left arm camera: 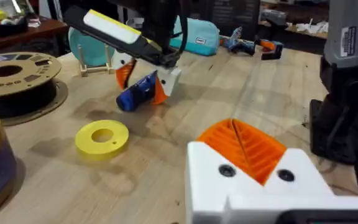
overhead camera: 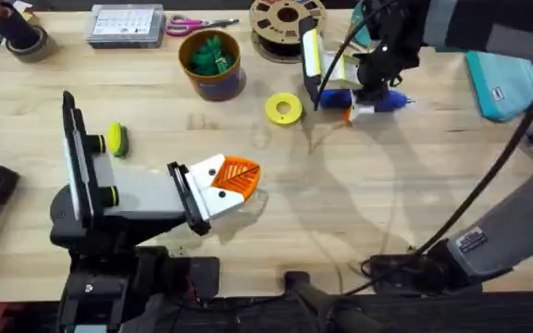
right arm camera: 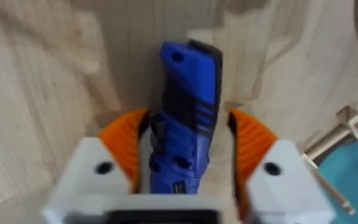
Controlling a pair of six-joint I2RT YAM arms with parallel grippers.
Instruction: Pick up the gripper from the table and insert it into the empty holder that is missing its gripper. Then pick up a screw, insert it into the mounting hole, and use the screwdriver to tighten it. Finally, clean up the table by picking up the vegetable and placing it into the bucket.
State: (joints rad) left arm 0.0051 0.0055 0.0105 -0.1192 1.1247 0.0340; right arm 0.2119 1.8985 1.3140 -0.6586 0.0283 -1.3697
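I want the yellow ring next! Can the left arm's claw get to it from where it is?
Probably yes. The yellow ring lies flat on bare table, and nothing stands between it and the left claw. The right claw sits beside the ring at the screwdriver, so they might bump.

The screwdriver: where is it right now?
In the overhead view the screwdriver lies on the table at the far right-centre, between the right gripper's fingers, just right of the yellow ring.
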